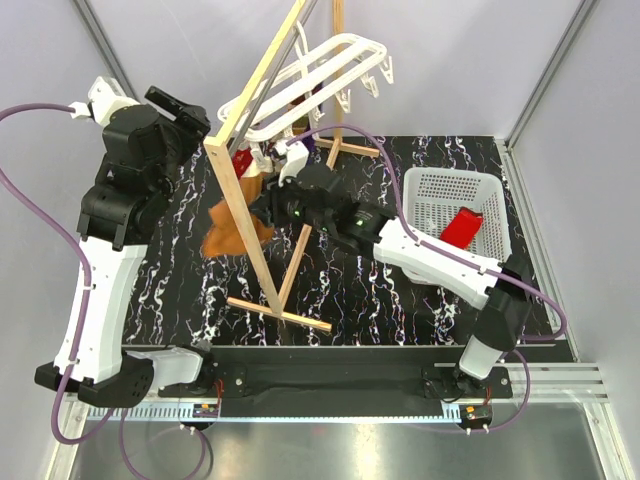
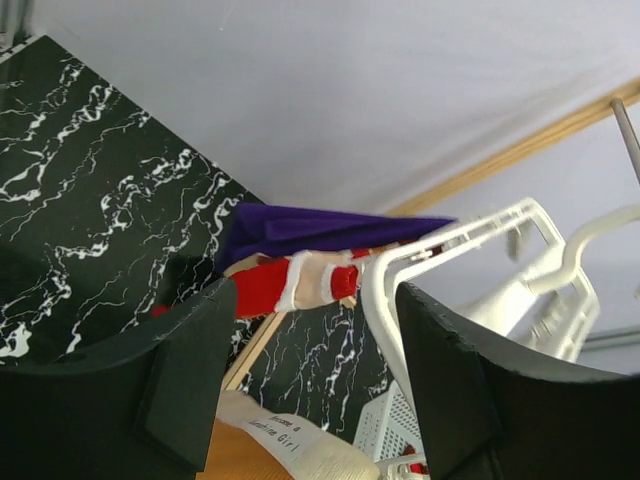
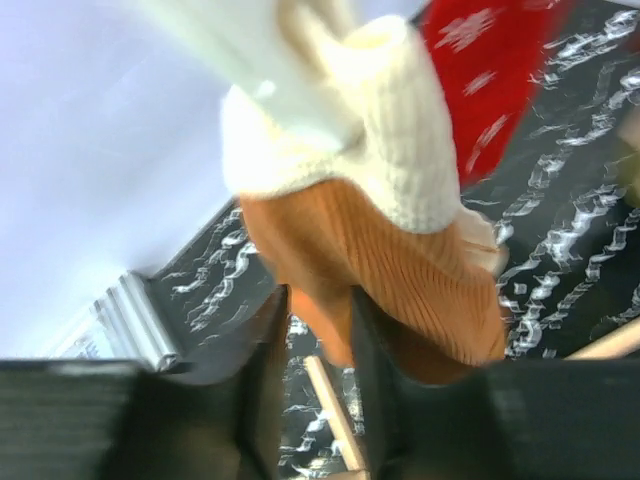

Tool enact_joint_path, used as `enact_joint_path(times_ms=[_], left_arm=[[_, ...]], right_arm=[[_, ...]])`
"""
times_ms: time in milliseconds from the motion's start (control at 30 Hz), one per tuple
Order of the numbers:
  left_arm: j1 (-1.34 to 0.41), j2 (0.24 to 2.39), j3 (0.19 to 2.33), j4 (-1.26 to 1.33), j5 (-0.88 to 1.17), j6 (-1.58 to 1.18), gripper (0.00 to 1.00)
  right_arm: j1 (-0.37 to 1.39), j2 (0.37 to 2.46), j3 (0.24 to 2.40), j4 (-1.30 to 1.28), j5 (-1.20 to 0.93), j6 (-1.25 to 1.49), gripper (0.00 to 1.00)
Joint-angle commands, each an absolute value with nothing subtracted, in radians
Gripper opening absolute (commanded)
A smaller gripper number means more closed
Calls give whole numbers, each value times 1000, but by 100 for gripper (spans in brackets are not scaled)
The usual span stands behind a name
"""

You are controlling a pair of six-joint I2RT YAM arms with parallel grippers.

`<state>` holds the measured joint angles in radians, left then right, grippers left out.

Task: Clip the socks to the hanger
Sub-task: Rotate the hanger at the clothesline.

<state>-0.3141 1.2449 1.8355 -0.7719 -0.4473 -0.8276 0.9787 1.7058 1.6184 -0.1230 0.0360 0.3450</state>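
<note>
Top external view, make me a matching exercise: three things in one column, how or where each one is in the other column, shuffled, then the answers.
Things:
1. orange sock
2. white basket
3. left gripper

States:
A. open and empty
B. hangs from the white hanger
C. has a red sock lying in it

Pairs: 1-B, 2-C, 3-A.

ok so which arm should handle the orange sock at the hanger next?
Right. The right gripper has its fingers parted beside the orange sock, by the hanger. The left gripper is open, empty, and held off to the side.
</note>
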Motion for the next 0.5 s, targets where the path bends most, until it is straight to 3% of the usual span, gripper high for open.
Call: enact_joint_path(times_ms=[0, 233, 467], left_arm=[[-313, 1236, 1881, -773, -532, -861, 70], [-313, 1235, 1885, -732, -451, -790, 68], [-310, 1235, 1901, -674, -302, -696, 65]], right_arm=[[994, 1713, 1681, -49, 31, 376, 43], [994, 1625, 1663, -218, 86, 330, 68], [993, 1454, 1542, -420, 259, 307, 71]])
